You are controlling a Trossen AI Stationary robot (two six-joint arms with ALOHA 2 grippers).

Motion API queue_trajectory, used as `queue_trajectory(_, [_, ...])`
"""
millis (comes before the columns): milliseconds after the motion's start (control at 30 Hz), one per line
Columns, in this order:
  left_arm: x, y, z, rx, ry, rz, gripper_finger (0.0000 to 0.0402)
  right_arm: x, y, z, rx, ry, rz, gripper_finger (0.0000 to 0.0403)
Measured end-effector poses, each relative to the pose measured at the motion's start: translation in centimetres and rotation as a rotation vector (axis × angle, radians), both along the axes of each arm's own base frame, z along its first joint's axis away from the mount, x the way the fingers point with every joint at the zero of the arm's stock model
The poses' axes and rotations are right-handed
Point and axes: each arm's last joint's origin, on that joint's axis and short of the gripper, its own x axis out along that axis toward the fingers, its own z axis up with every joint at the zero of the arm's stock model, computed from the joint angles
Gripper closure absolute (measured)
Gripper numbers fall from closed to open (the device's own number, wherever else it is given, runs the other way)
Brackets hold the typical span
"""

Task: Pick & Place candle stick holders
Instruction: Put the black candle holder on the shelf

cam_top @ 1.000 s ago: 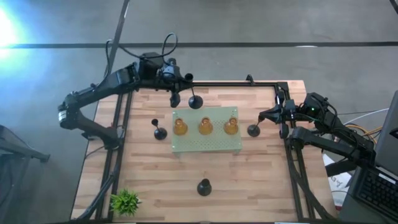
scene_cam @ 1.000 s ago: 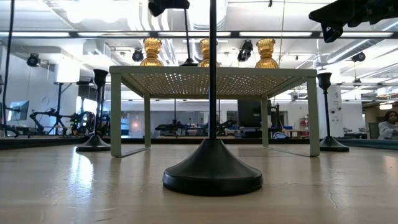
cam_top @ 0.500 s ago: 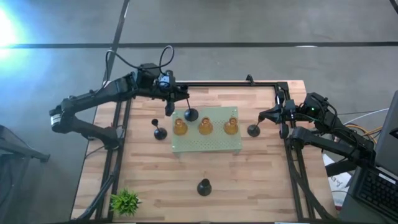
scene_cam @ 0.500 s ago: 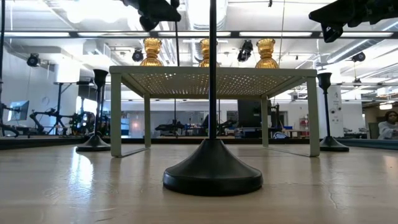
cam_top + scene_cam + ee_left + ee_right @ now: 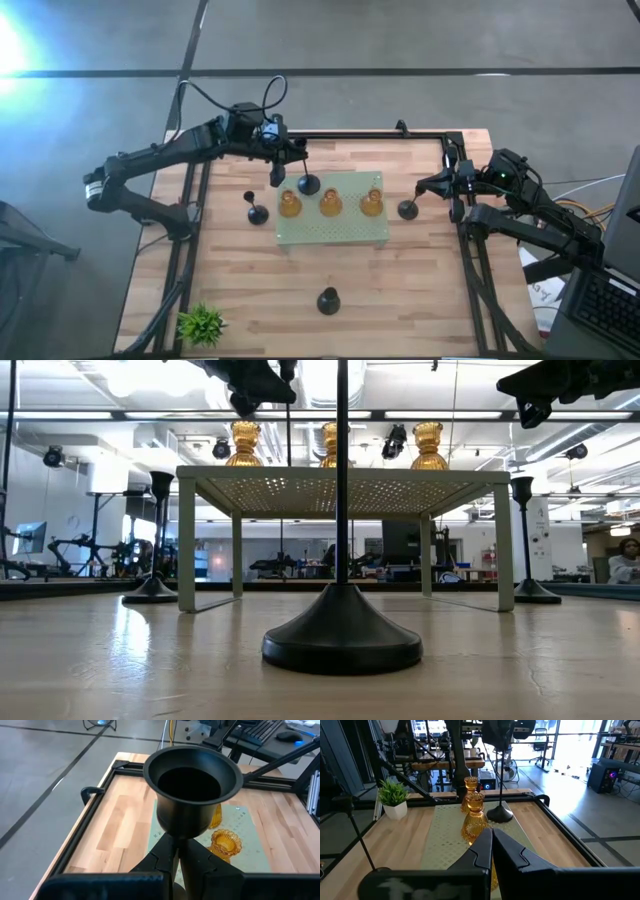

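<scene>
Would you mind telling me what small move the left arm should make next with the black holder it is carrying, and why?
Probably lower it and open. The left tool is shut on the black candle holder's stem, and the holder's base sits over the far left corner of the green perforated board, beside the three amber holders. Whether the base already touches the board cannot be told. The right tool waits by the table's right edge.

From my station I see a grey concrete floor (image 5: 400,35) crossed by a dark line (image 5: 420,72), with glare at one corner. Beyond the wooden table (image 5: 120,660), ceiling strip lights (image 5: 90,415), tripods (image 5: 95,530), an office chair (image 5: 541,755) and a seated person (image 5: 627,560) fill the lab.
</scene>
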Motion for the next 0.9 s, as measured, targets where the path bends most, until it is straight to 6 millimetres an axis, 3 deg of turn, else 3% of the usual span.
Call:
queue_trajectory(367, [0.01, -0.01, -0.05, 0.042, 0.008, -0.021, 0.0382, 0.00, 0.00, 0.00, 0.000, 0.000, 0.000, 0.0394])
queue_trajectory(600, [0.00, 0.00, -0.03, 0.059, 0.011, -0.025, 0.0354, 0.00, 0.00, 0.00, 0.000, 0.000, 0.000, 0.0394])
queue_trajectory(900, [0.02, -0.03, -0.04, 0.053, 0.009, -0.038, 0.0348, 0.00, 0.00, 0.00, 0.000, 0.000, 0.000, 0.0394])
